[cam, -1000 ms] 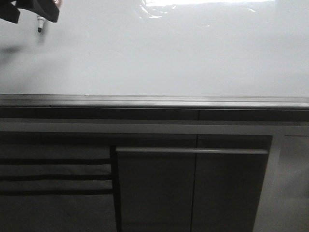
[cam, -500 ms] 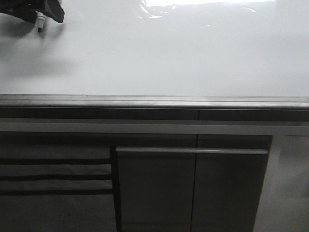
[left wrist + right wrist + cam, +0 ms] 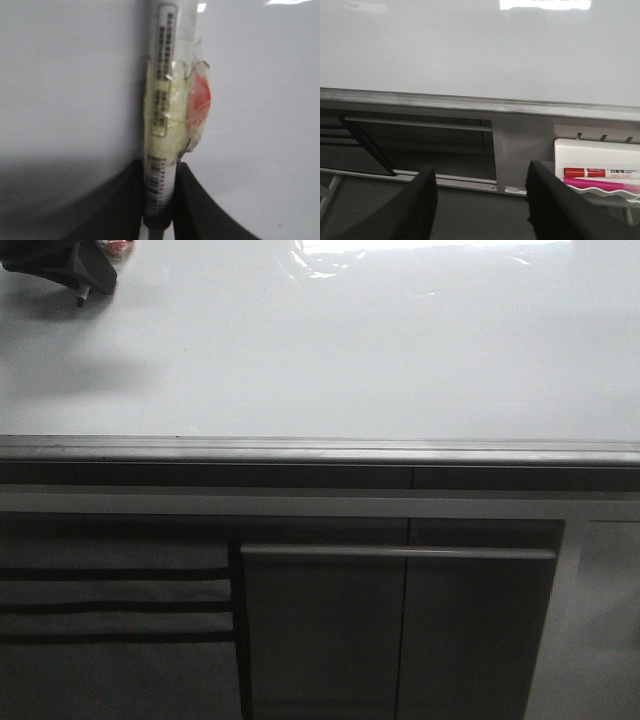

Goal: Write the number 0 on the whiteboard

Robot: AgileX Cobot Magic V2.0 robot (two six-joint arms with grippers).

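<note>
The whiteboard (image 3: pixel 350 350) is a glossy white board with a grey frame edge (image 3: pixel 320 450) along its bottom. No number 0 shows on it. My left gripper (image 3: pixel 78 275) is at the board's upper left corner in the front view, shut on a white marker (image 3: pixel 162 100) wrapped in yellowish and red tape. The marker's dark tip (image 3: pixel 82 300) is very close to the board; I cannot tell whether it touches. In the left wrist view the black fingers (image 3: pixel 125 205) clamp the marker's barrel. My right gripper (image 3: pixel 480 200) is open and empty, below the board's frame.
Grey cabinet panels (image 3: pixel 400 630) with a horizontal handle bar (image 3: pixel 400 552) lie below the board. A white tray (image 3: pixel 597 175) holds a red marker (image 3: pixel 600 172) and a pink marker (image 3: pixel 605 184) at the right in the right wrist view.
My left gripper with the marker has tilted a little in the top left corner of the front view; less of the marker shows now. The right arm has not visibly moved.
</note>
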